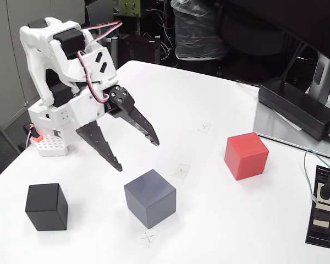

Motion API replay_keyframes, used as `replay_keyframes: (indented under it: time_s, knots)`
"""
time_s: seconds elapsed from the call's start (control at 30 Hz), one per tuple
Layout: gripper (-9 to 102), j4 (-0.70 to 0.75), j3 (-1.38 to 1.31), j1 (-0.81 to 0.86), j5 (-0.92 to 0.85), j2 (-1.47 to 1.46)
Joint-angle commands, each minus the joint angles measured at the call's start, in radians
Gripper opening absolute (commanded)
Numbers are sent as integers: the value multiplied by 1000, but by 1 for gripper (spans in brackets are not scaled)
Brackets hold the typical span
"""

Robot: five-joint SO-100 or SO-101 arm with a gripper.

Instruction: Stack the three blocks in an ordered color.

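Fixed view: gripper (137, 157) spread wide, empty, raised over table (220, 220). Grey cube (150, 197) just below-right of jaws, likely first pick. Black cube (47, 206) lower-left, red cube (246, 155) far right, all unstacked.

In the fixed view, three blocks are spread out on the table (220, 220), none touching. One block (46, 206) is placed at the front left. A second block (150, 197) is set near the front middle. The third block (246, 155) is found further right and further back. The gripper (136, 156) is held above the table, behind and between the first two blocks. A power brick (298, 106) is laid behind the third block. A power strip (322, 205) is placed at the right edge.
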Motion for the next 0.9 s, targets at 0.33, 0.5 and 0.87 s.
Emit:
replay_keyframes:
  time_s: [0.33,0.5,0.87]
  knots:
    - [45,-92,-26,18,6,-77]
    - [45,-103,41,17,-26,-63]
    - [43,-250,176,18,-74,-17]
